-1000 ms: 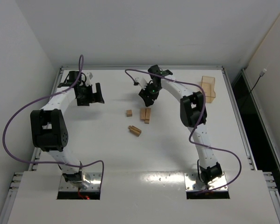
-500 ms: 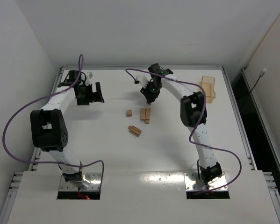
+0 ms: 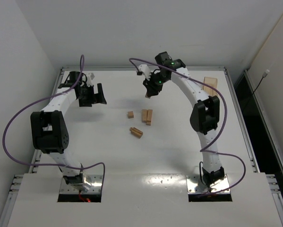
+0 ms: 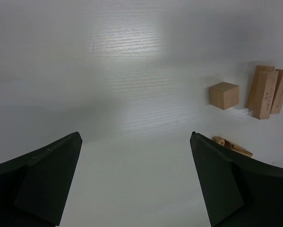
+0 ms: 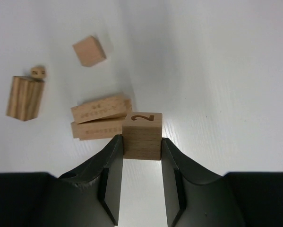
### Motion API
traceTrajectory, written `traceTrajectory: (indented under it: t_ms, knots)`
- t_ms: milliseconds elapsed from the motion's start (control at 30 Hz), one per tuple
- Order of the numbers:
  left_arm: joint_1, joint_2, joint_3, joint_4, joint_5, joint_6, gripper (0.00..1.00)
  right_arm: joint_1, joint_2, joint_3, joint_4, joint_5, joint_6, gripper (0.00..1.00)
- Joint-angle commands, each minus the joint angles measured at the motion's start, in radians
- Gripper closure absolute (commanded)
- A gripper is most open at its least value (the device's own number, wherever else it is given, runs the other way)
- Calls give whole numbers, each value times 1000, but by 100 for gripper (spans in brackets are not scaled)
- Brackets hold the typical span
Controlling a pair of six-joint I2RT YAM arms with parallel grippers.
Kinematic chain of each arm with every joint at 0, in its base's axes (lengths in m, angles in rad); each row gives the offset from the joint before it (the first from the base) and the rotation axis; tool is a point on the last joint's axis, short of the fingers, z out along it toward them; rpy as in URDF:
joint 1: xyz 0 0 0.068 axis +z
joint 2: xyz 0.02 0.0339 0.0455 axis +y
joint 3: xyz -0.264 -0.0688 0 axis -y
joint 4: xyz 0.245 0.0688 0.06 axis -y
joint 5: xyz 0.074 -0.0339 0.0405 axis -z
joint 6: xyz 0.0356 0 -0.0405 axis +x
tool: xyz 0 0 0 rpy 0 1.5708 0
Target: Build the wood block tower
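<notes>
My right gripper (image 5: 141, 144) is shut on a small wooden cube marked "2" (image 5: 141, 132) and holds it above the table. In the top view this right gripper (image 3: 150, 91) hangs just behind the loose blocks. Below it lie two short bars side by side (image 5: 101, 118) (image 3: 147, 116), a plain cube (image 5: 89, 51) (image 3: 130, 114) and a grained block with a small piece by it (image 5: 24, 98) (image 3: 136, 132). No stack stands. My left gripper (image 4: 136, 182) (image 3: 95, 97) is open and empty, well to the left of the plain cube (image 4: 224, 95).
A shallow light-wood tray (image 3: 210, 85) sits at the back right, partly covered by the right arm. The raised table rim (image 3: 146, 68) runs along the back. The purple cables loop beside both arms.
The right gripper's jaws have narrowed onto the "2" cube and the arm has risen with it, its elbow swinging right over the tray. The left arm has not moved.
</notes>
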Motion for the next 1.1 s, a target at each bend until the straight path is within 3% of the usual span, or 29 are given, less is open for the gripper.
traceTrajectory:
  t_ms: [0,167,533,1067]
  knots:
    - [-5,-11,25,7,33,6,1,14,-55,33,-97,-102,-87,100]
    - [-5,-11,34,7,33,6,1,34,-23,42,-209,-102,-151,100]
    - [-5,-2,44,-2,33,6,1,62,31,32,-237,-75,-173,100]
    - [-5,7,44,-2,33,16,1,71,74,-27,-164,-29,-153,100]
